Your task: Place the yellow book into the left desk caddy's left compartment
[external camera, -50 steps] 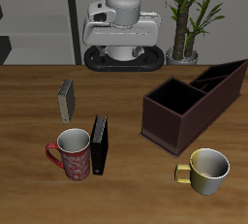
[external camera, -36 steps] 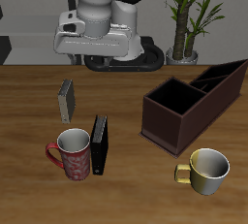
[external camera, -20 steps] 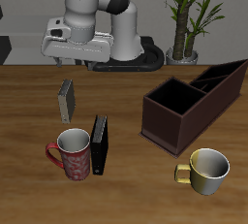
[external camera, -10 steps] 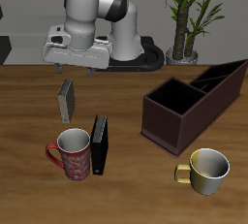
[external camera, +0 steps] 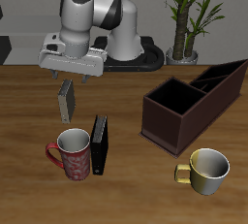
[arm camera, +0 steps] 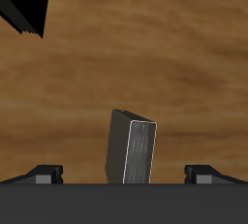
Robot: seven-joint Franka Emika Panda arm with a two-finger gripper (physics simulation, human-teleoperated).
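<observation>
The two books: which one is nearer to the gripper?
The yellow book, standing just below the gripper. The black book stands nearer the front edge, beside the red mug.

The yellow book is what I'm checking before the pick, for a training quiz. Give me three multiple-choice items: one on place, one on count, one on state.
1. Where is the yellow book?
A. in the caddy
B. on the table, below the gripper
C. inside a mug

2. How many mugs are on the table?
A. one
B. two
C. three

3. The gripper is:
A. open, holding nothing
B. shut on the book
C. shut on a mug

Answers: 1 B, the book stands on bare wood; 2 B, a red mug and a yellow mug; 3 A, the wrist view shows its fingers apart.
</observation>
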